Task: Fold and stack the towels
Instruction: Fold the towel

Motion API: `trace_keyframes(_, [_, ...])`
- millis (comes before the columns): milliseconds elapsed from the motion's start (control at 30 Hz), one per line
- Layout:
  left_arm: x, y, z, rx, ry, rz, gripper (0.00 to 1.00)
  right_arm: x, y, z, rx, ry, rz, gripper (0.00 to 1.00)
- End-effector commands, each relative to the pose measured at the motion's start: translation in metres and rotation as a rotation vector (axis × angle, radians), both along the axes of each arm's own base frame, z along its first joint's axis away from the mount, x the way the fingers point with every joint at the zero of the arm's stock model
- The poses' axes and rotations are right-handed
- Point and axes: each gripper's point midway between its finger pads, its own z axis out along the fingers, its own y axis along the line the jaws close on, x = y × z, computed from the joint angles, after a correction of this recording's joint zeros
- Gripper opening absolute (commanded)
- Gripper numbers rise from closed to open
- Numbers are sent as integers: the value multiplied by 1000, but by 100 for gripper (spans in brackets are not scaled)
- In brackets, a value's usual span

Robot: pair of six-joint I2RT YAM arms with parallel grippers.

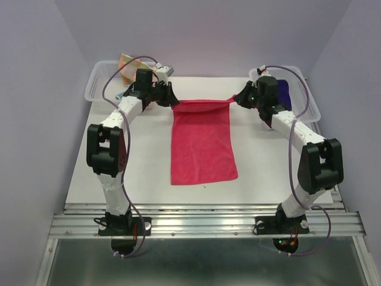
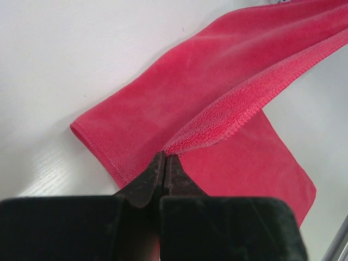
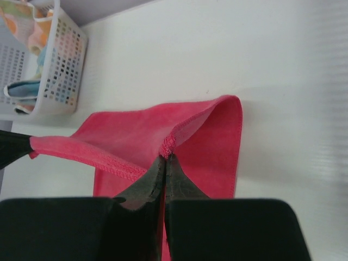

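At the worktop's (image 1: 143, 173) far-left corner, a white mesh basket (image 1: 95, 83) held an orange-yellow-pink patterned towel (image 1: 127, 64). The left gripper (image 1: 174, 101) was clenched on the far-left corner of the bright pink towel (image 1: 202, 149), whose far edge hung taut while its near end lay flat mid-worktop. The right gripper (image 1: 236, 98) pinched its far-right corner. A dark purple towel (image 1: 286, 92) sat in the second basket (image 1: 309, 104), far-right.

White desk (image 1: 262, 167), surface matte. One white mesh basket by each far corner: left basket (image 1: 95, 86), right basket (image 1: 308, 101). An aluminium rail (image 1: 202, 223) runs along the near edge.
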Motion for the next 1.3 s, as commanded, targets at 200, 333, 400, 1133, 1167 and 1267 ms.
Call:
trace_keyframes(200, [-58,2,40,6,-98,121,0,-59,4,4,67,-9,64,1])
trace_keyframes(333, [-83,7,38,6,-110,146,0,-81,6,1,86,2,79,1])
trace_keyframes(400, [-96,10,32,7,-97,153,0,-91,6,-5,92,18,78,1])
trace_keyframes(1133, [-184,-1,-12,-73,-11,168,0,-196,-6,-36,144,113,23,1])
trace_keyframes(1167, [-188,-3,-14,-76,-4,164,0,-200,-6,-37,153,115,24,1])
trace_keyframes(1267, [-194,-4,-16,-81,11,167,0,-211,-4,-45,168,135,36,1])
